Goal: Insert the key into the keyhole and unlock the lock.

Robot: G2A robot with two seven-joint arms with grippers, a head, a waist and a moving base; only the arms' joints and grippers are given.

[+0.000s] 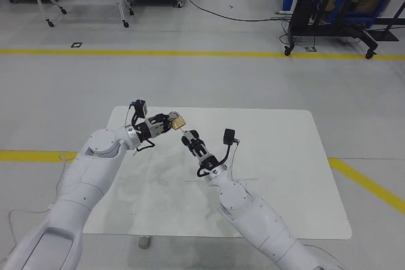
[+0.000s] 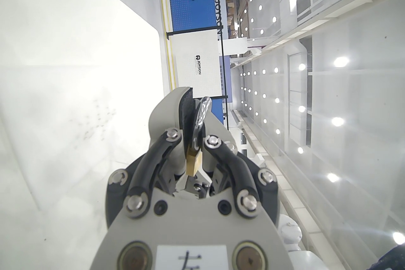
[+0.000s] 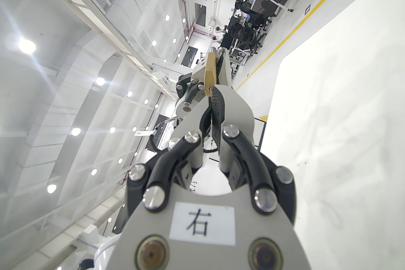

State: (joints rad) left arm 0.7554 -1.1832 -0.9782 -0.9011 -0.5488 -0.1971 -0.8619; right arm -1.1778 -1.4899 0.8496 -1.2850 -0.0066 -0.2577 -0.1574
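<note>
Alignment is judged to matter most at this step, i.e. the last bit of insertion. The lock (image 2: 193, 162) is clamped in the left gripper (image 2: 195, 117), held up off the table (image 1: 277, 175) near its far left part. It should be kept rigid there, so that any push from the key is taken w/out the body twisting. Its shackle end is pinched between the L pads, w/ the brass body lying out toward the right gripper.

Pads of the right gripper (image 3: 211, 95) are drawn together, w/ their tips right at the lock's near end. The key is judged to be nipped between them (it is hidden by the pads, so blade direction and depth can't be told). A slow, straight feed along the lock's axis is called for, w/ small corrections if resistance is felt. Turning should be left until the blade is fully seated, since a skewed blade could jam or slip in the grip.

Lock's long axis, shackle to keyhole end, is seen in the right wrist view running approx. in line w/ the R fingers, w/ the keyhole end turned toward them and the shackle end away
</note>
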